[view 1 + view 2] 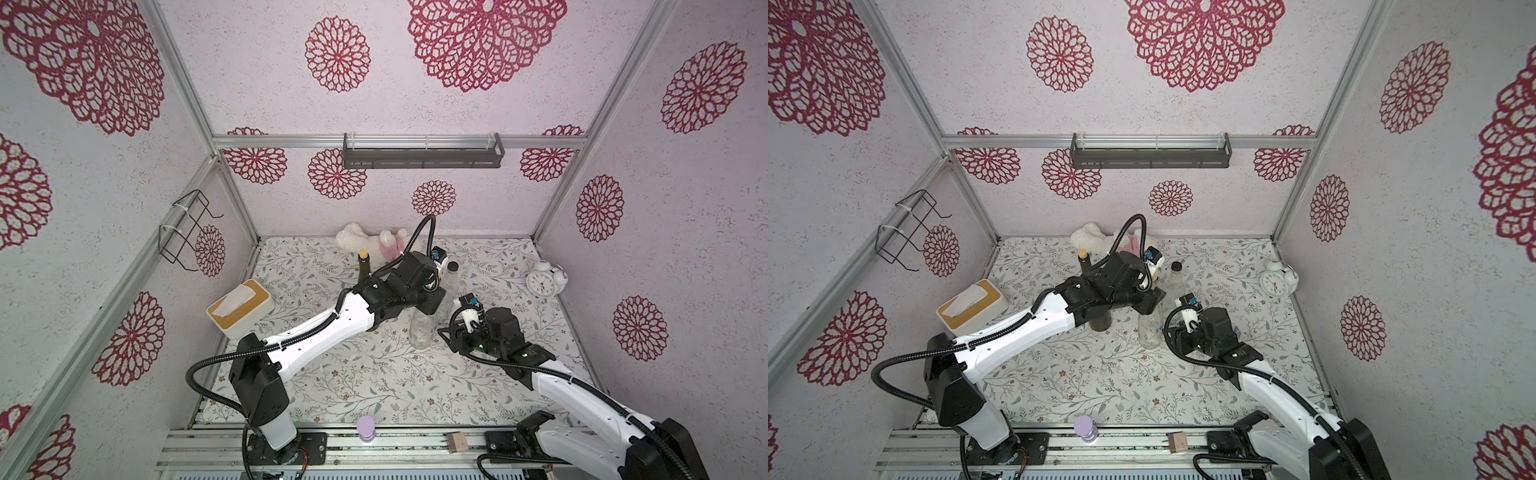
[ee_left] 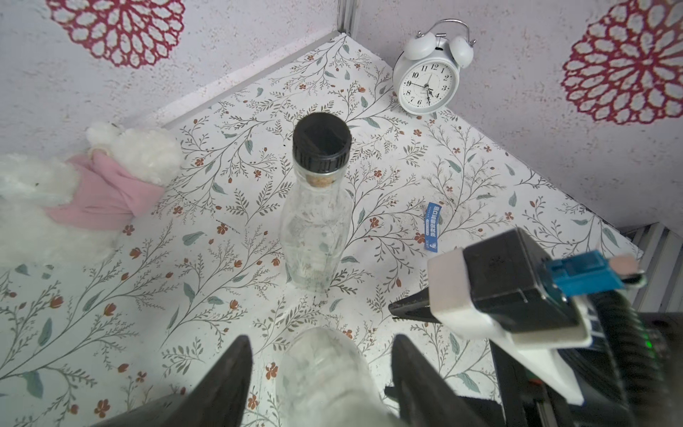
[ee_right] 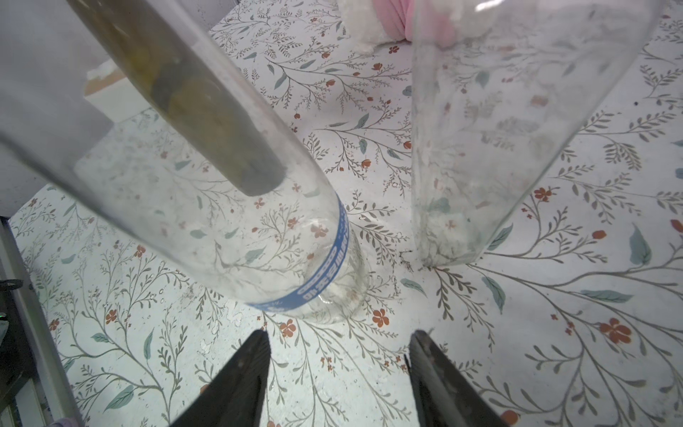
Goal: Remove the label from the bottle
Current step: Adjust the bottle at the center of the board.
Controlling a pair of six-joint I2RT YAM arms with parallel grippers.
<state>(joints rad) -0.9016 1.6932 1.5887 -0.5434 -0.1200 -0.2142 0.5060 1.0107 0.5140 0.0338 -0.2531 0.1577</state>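
The right claw (image 3: 338,336) hangs low over the floral worktop (image 3: 554,295). Its 2 jaws are set wide with nothing between them, just beside the base of the bottle (image 3: 207,229). The bottle stands upright near the middle of the worktop. It is clear glass, and the leaf pattern shows through it. 1 narrow blue label (image 3: 321,283), printed with white characters, rings it just above the base and lies flat on the glass wherever it shows. The left claw (image 2: 321,342) sits around the bottle's upper part, 1 jaw on each side with a gap at both, gripping nothing.

Beyond stands a 2nd clear bottle (image 2: 314,229) with a black cap. A loose blue strip (image 2: 431,231) lies flat on the worktop near it. A corked dark green bottle (image 1: 364,268) stands further back. By the far walls are a white alarm clock (image 2: 427,83) and a white plush toy (image 2: 55,207) in pink cloth.
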